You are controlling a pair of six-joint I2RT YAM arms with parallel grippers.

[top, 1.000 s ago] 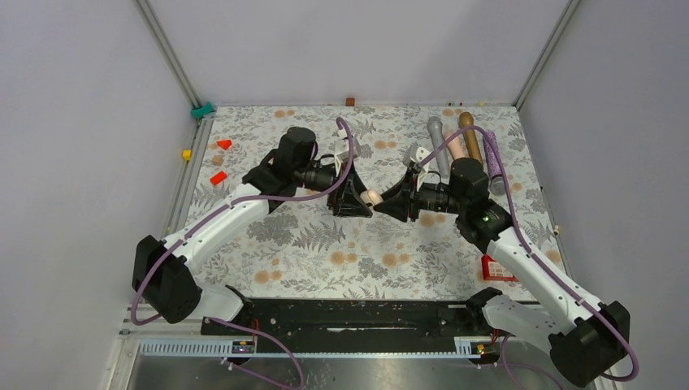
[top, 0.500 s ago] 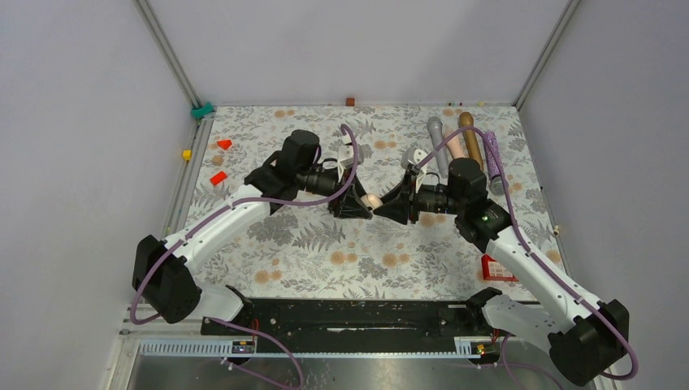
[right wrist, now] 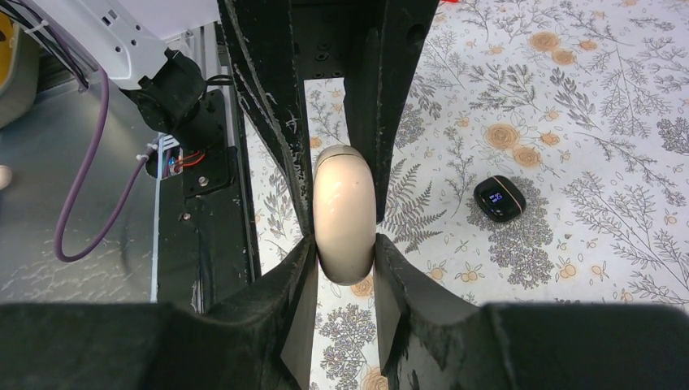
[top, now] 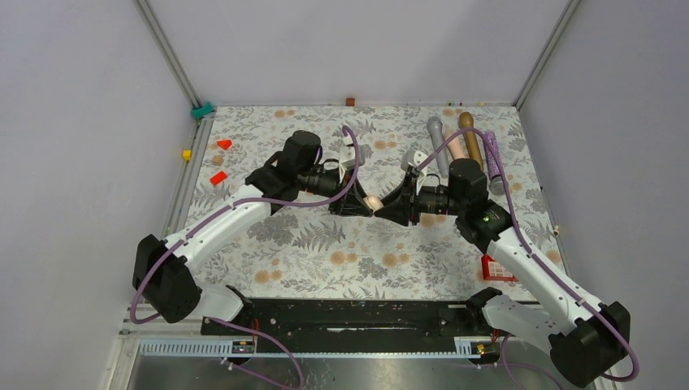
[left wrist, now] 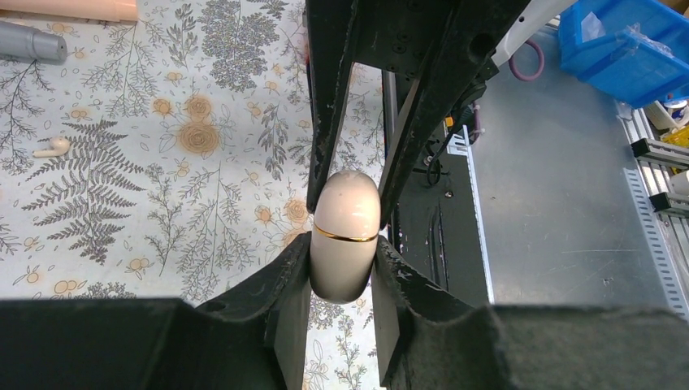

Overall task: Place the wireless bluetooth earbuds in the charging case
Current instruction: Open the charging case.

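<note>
Left wrist view: left gripper (left wrist: 341, 262) and right gripper (right wrist: 344, 249) both clamped the charging case (left wrist: 344, 231) from opposite ends, above the floral mat (left wrist: 122, 203). Lid looked closed. One earbud (left wrist: 51, 147) lay loose on the mat. No insertion done; second earbud unseen.

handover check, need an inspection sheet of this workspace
surface: floral-print table cloth, flat.
job's things: closed cream oval plastic charging case, gripped at both ends; one small white earbud loose on the cloth; other not seen.
clutter: row of four coloured cylinders far right; two red blocks far left; small black rounded box with lit display.
pincers: left pincer and right pincer both shut on the case.
cables: purple cables looped over both arms.
surroundings: plain grey walls; blue plastic bin off the table.
</note>
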